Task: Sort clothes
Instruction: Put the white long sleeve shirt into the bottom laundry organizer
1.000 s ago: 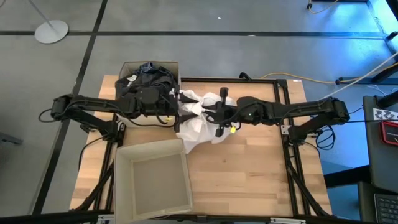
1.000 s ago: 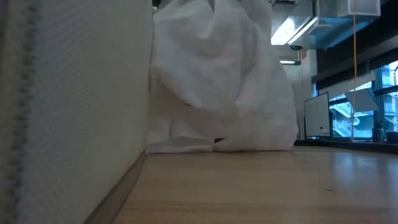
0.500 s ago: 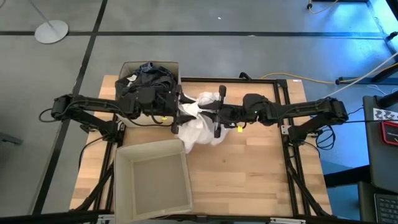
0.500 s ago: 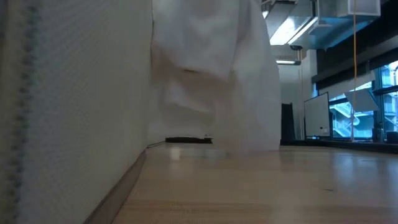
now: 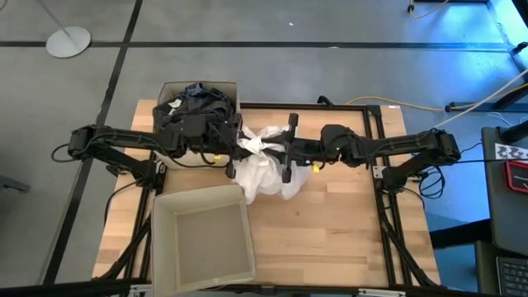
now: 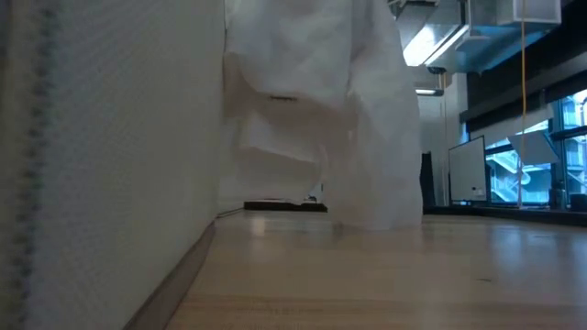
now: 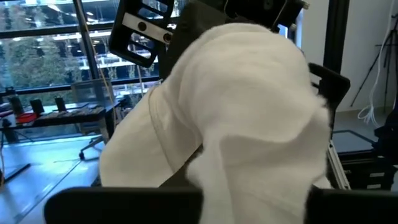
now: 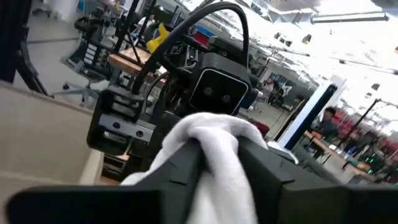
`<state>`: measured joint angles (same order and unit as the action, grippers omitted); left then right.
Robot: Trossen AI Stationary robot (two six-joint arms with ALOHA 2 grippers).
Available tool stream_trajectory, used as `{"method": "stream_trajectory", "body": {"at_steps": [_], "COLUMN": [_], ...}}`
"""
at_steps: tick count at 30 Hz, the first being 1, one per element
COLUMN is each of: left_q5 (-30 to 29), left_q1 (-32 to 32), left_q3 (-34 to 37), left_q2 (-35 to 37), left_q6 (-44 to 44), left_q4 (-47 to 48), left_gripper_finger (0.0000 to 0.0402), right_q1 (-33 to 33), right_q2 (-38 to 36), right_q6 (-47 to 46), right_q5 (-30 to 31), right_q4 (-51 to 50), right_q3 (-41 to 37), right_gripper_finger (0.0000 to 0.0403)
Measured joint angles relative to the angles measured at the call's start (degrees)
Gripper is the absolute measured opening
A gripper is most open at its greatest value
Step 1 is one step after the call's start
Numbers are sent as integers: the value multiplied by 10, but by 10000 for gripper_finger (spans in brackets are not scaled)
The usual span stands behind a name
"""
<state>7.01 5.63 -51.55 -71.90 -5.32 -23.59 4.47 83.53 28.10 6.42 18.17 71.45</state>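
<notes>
White garment (image 5: 266, 161) hanging bunched at surface centre, lower folds brushing wood, between both grippers. Right gripper (image 5: 279, 148) letting go of its top fold, jaws opening. Left gripper (image 5: 233, 150) meeting cloth from other side; jaws closed on it. Bare wooden surface (image 5: 346, 223) lying open toward right and near edge. Empty beige box (image 5: 203, 235) sitting just beside garment; second box (image 5: 198, 99) holding dark clothes behind left arm. Grey floor surrounding.

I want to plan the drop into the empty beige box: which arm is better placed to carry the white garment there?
Probably the left: its pincer is at the white garment, nearer the empty beige box. The right pincer is farther.
</notes>
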Motion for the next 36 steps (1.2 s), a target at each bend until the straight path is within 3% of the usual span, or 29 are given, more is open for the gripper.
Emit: {"method": "stream_trajectory", "body": {"at_steps": [5,12,22,30,36], "left_q5": [-1,-14,-86,-139,-251], "left_q1": [0,1,31,73,90], "left_q3": [0,2,-20,-128,-251], "left_q2": [0,0,61,116,136], "left_q6": [2,23,0,-45,-114], "left_q4": [0,24,20,130,279], "left_gripper_finger": [30,32,35,32,35], "right_q1": [1,34,127,136,136], "right_q2": [-3,-76,-193,-202,-192], "right_q6": [5,10,-45,-163,-175], "right_q5": [29,185,345,361,365], "right_q4": [0,-84,-271,-430,-449], "right_q3": [0,4,3,1,1], "right_gripper_finger": [174,240,248,248,248]}}
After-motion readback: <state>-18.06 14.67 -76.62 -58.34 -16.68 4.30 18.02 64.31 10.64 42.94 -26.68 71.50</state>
